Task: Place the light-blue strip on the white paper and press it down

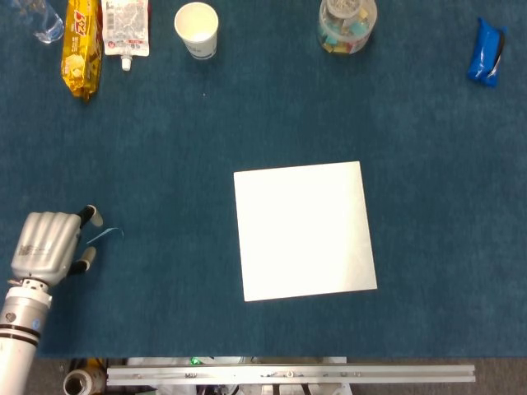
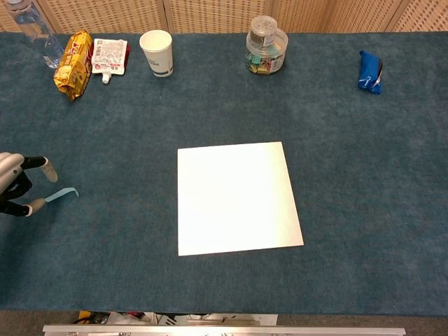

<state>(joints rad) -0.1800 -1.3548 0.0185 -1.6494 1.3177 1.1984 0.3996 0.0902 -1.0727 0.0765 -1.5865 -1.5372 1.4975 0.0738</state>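
The left hand (image 1: 48, 245) is hovering low over the blue bench (image 1: 165, 148) with its fingers spread apart and nothing between them, so it is grasping nothing at this moment. The light-blue strip (image 1: 105, 234) is lying on the cloth just beyond the fingertips (image 2: 47, 171), curled up a little at one end; in the chest view one fingertip is sitting right at the near end of the strip, though whether it is actually touching cannot be told. The white paper (image 1: 305, 230) is lying flat well away from the hand, off toward the robot's right side, and it is carrying nothing. The right hand is not showing in either view. Judging by this, the task is only at its start: the strip is not yet picked up, and the pinch, the carry across to the paper, the laying down and the pressing are all still to come. Far beyond the hand, along the back edge, a paper cup (image 1: 197, 29), a yellow snack bag (image 1: 81, 45) and a clear jar (image 1: 347, 25) are standing out of the way.
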